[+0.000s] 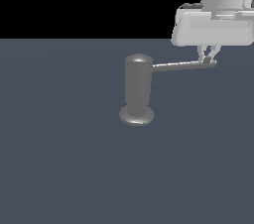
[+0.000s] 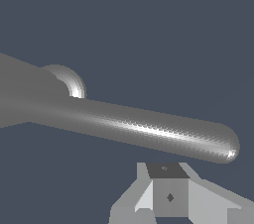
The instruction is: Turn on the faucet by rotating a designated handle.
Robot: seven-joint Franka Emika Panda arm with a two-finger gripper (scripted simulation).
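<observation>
Grey and shiny, the faucet [image 1: 137, 86] stands upright near the middle of the dark blue-grey counter [image 1: 59, 168], its rounded top above a flared disc base that sits flat on the surface. From the upper part of its cylinder the handle [image 1: 181, 65] juts out toward the exterior view's right, a thin straight rod lying roughly level, with a faint rise toward its far end.

At that far end the gripper [image 1: 208, 60] hangs down from the pale, boxy hand of the arm [image 1: 213, 27], which enters from the upper right of the exterior view. Its two short fingers [image 1: 202, 55] stand close together right at the rod's rounded tip, touching or just beside it; whether they pinch the rod or merely rest against it cannot be told.

In the wrist view the handle [image 2: 149, 129] crosses the picture as a thick bright-streaked bar ending in a rounded tip, with one finger [image 2: 168, 193] showing close beside that tip. The faucet's flared base [image 2: 69, 79] peeks out behind the rod's root.
</observation>
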